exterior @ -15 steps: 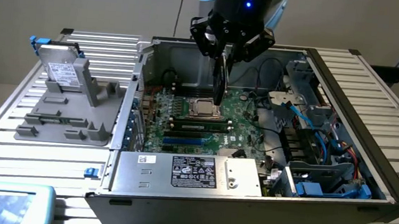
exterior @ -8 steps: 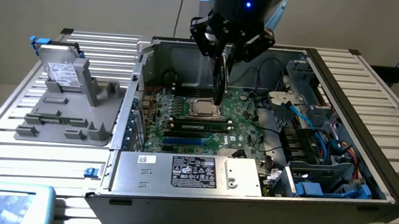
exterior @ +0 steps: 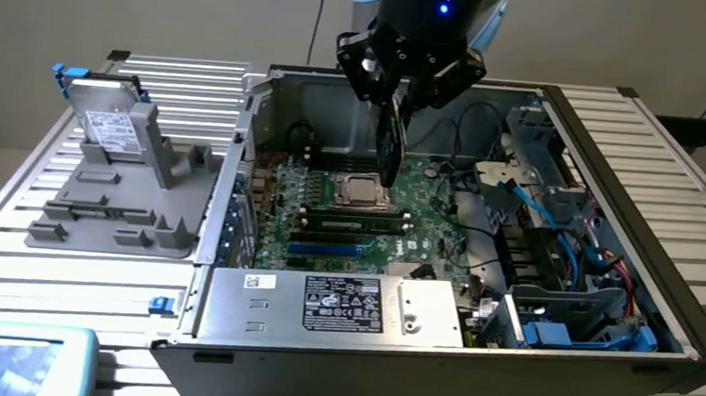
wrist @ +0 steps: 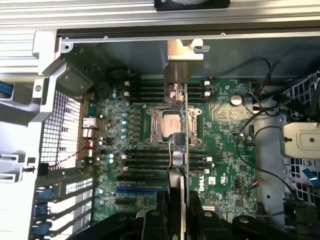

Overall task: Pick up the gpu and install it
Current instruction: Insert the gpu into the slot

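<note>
Clamped narrow on the gpu [exterior: 391, 149] with the end effector [exterior: 406, 84], pinching the thin card from both sides. Held on edge, upright, over the middle of the green motherboard [exterior: 326, 210] inside the open computer case [exterior: 439, 385]. Lower end close above the CPU socket [exterior: 361, 194]; touching or apart, impossible to tell. From the wrist, seen as a thin line crossing the square metal socket, with the bent silver bracket [wrist: 183, 60] at the end away from the end effector, near the case's wall.

Crowded all round:
- long black memory slots [wrist: 145, 92] on both sides of the socket
- a blue slot [wrist: 134, 190] further along the board
- loose black wires [wrist: 250, 120] looping over the board's edge
- blue cables [exterior: 541, 208] among the metal bays on the exterior view's right
- a boxy silver power supply [exterior: 332, 305] with a printed label, along the case's near wall

Outside the case, on the slatted metal desk [exterior: 45, 268] at the exterior view's left, a gray moulded tray [exterior: 112, 222] carrying a silver drive [exterior: 112, 132] with a white label, propped upright.
</note>
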`<state>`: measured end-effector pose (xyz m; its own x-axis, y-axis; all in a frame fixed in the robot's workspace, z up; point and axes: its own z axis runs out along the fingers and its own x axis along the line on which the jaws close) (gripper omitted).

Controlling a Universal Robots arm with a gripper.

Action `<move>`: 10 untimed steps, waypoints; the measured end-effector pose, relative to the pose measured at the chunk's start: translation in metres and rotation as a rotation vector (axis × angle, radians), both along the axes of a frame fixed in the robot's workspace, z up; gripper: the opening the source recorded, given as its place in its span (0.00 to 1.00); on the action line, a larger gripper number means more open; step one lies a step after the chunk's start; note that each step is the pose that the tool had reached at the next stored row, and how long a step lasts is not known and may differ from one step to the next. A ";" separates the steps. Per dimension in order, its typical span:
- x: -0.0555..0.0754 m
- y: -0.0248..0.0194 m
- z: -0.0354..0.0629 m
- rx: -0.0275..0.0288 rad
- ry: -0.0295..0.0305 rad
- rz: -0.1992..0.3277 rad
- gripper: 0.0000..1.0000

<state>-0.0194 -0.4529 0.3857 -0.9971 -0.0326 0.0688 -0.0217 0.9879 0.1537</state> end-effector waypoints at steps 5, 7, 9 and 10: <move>0.000 0.0000 0.0001 0.0043 0.0000 0.090 0.28; 0.000 0.0000 0.0000 0.0097 -0.0002 0.127 0.28; 0.000 0.0000 -0.0004 0.0120 -0.0002 0.163 0.28; 0.000 0.0000 -0.0005 0.0121 0.0000 0.181 0.28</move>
